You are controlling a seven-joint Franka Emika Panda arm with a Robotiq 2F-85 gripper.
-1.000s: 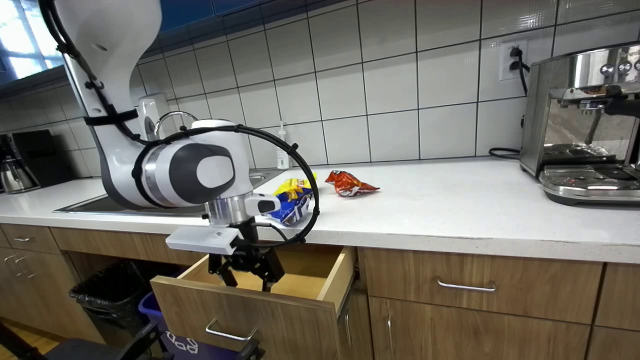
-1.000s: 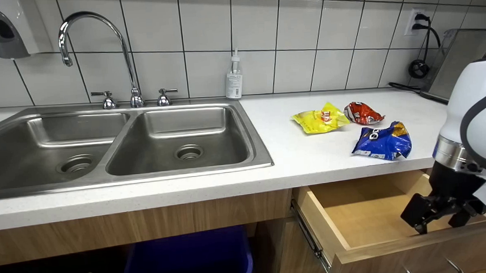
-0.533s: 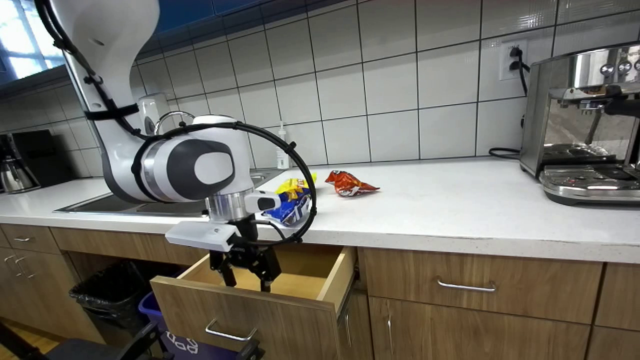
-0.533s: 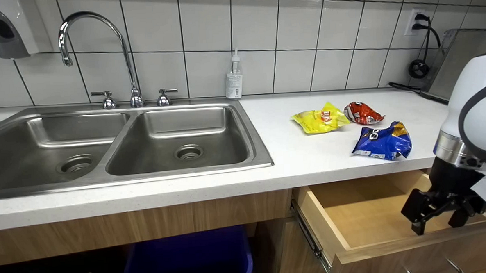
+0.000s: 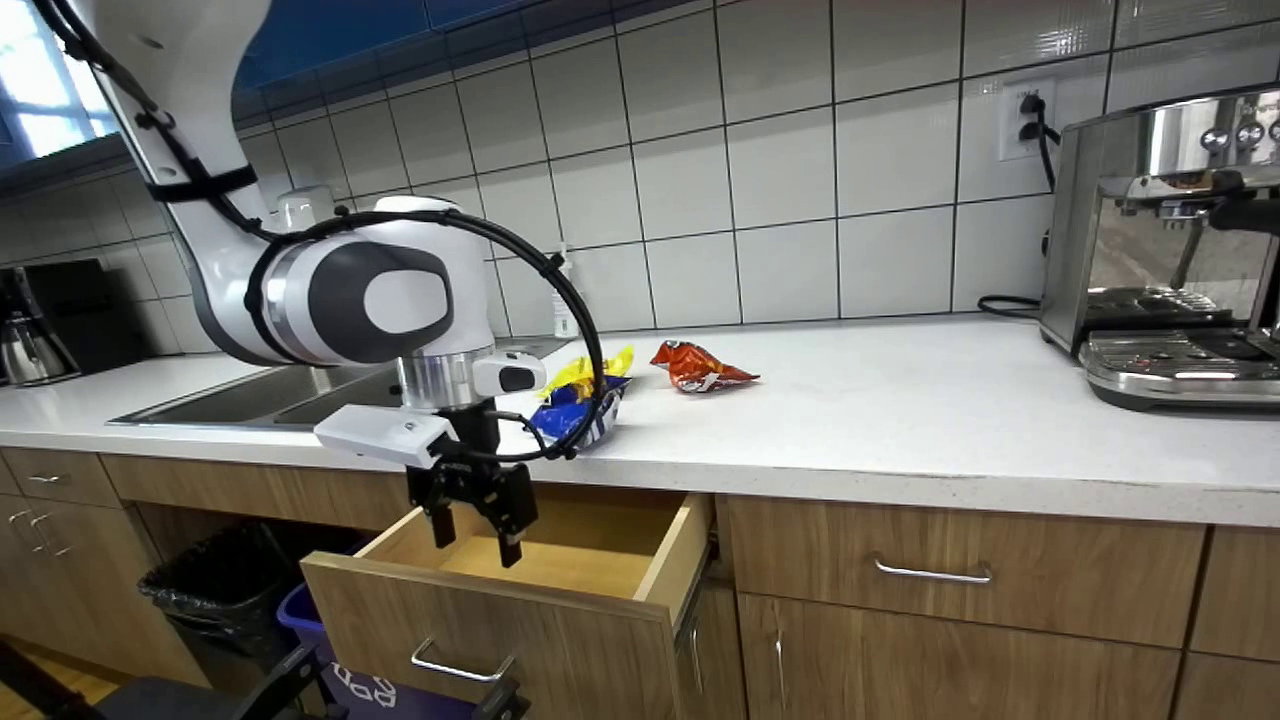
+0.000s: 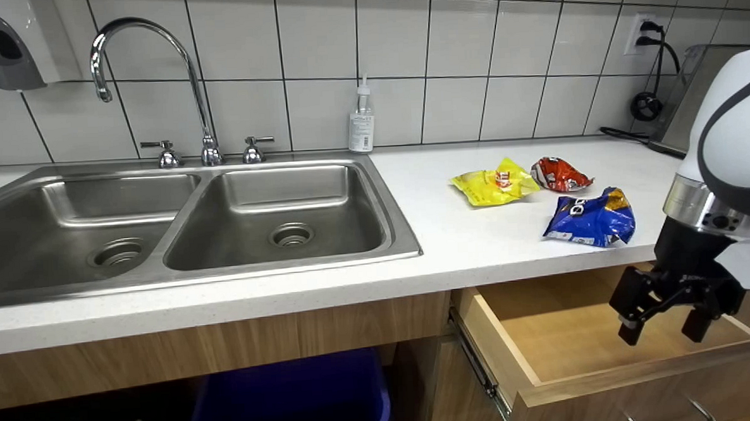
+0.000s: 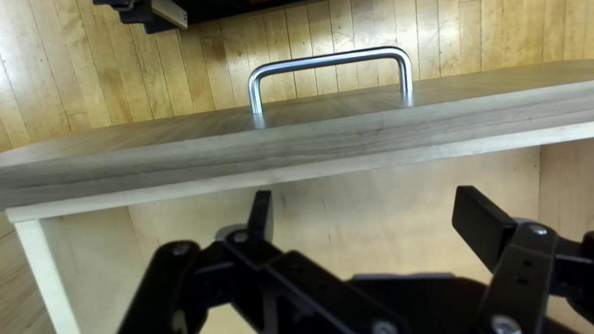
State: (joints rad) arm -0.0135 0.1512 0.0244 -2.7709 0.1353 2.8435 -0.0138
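- I see the gripper (image 7: 364,204) above the pulled-out drawer (image 5: 560,635). Its two fingers (image 7: 481,227) are spread widely, with nothing held between them.
- The front panel (image 7: 325,141) of the drawer is near the fingers; I can see no contact.
- The handle (image 7: 329,60) is on the outer face of this panel, while the fingers are on the inner side.
- In my judgement, the step in hand is positioning at the drawer, without any grasp.
- The next move, I think, calls for care that the fingers pass clear of the panel's top edge.
- On the countertop (image 5: 900,410) lie a yellow bag (image 6: 494,186), a red bag (image 6: 560,174) and a blue bag (image 6: 590,220).
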